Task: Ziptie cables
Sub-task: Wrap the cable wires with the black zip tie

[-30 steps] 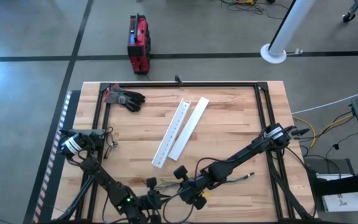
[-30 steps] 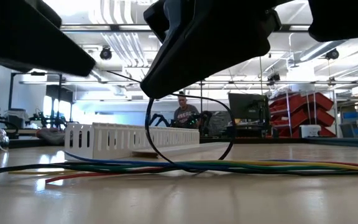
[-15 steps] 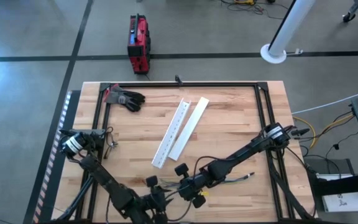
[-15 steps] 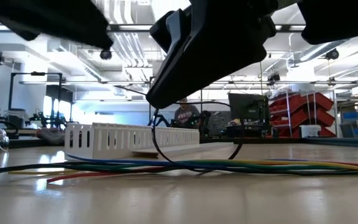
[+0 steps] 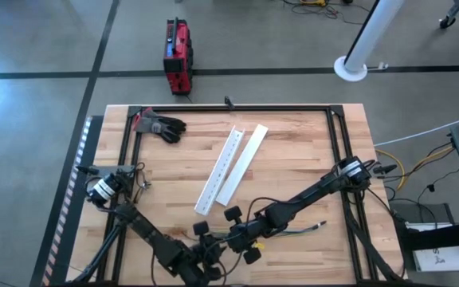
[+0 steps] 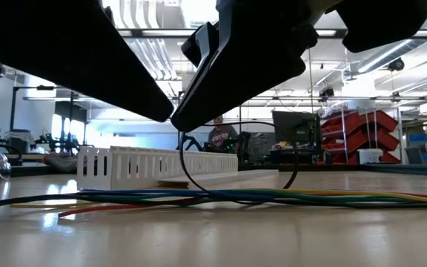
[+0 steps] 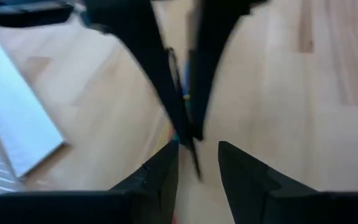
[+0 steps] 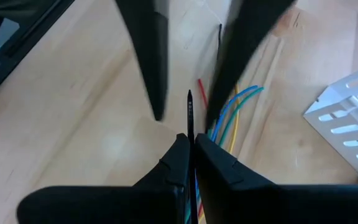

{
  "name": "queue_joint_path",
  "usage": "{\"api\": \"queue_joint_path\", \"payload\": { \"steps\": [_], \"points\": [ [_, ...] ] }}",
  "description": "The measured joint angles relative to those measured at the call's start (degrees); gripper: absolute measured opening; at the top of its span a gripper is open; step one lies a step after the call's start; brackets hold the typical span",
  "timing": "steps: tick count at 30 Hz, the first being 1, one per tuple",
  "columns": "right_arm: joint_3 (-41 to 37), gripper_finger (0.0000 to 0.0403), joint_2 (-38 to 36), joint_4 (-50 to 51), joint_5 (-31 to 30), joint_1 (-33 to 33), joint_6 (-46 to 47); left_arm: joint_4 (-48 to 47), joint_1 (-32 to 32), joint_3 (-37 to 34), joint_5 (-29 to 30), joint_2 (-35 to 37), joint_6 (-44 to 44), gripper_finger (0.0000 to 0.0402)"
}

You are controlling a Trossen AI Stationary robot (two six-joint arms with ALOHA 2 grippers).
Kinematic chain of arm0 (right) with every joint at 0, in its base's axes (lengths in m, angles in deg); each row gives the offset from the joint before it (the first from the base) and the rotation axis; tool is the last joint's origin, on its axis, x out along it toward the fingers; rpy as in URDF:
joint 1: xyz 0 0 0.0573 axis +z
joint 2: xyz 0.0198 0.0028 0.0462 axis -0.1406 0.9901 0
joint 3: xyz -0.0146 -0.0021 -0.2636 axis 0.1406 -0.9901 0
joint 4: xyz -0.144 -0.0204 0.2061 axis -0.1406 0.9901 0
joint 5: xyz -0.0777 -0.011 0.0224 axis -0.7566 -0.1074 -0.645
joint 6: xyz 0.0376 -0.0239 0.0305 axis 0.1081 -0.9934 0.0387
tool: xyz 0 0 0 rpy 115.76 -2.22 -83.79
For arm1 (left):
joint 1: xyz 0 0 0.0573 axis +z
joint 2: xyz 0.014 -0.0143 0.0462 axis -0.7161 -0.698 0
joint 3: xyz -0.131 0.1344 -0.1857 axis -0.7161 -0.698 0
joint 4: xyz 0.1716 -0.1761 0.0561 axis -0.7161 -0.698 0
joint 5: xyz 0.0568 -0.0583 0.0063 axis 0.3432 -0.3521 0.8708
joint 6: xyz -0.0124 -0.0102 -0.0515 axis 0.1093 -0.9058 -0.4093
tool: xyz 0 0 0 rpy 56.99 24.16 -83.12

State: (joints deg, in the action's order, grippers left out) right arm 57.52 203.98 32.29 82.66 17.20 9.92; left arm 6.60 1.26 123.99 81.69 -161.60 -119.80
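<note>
Near the front edge of the table (image 5: 293, 159), the left gripper (image 5: 208, 249) has slid rightward over the past second until it sits just beside the right gripper (image 5: 236, 237), so both now meet over the cables (image 6: 221, 197). The right gripper is pinched shut on a thin black zip tie (image 8: 189, 118), whose loop (image 6: 237, 159) arches over the bundle, apparently already encircling it. The left gripper's fingers (image 7: 166, 177) stand narrowly apart around the tie's free tail, not visibly clamped. That closing-in suggests the tail is about to be taken for tightening. The cables lie flat, their long axis running parallel to the table's front edge, ends pointing left and right.
</note>
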Motion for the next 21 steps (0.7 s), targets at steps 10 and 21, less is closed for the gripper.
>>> {"api": "queue_joint_path", "payload": {
  "steps": [10, 21],
  "points": [
    [0.00, 0.0007, 0.04, 0.03, 0.14, 0.00, -0.16, 0.09, 0.99, -0.82, 1.07, 0.04, 1.30, 0.0078],
    [0.00, 0.0007, 0.04, -0.05, 0.02, -0.02, -0.52, 3.26, 1.65, -4.30, -2.29, 0.04, -0.27, 0.0051]
  ]
}}
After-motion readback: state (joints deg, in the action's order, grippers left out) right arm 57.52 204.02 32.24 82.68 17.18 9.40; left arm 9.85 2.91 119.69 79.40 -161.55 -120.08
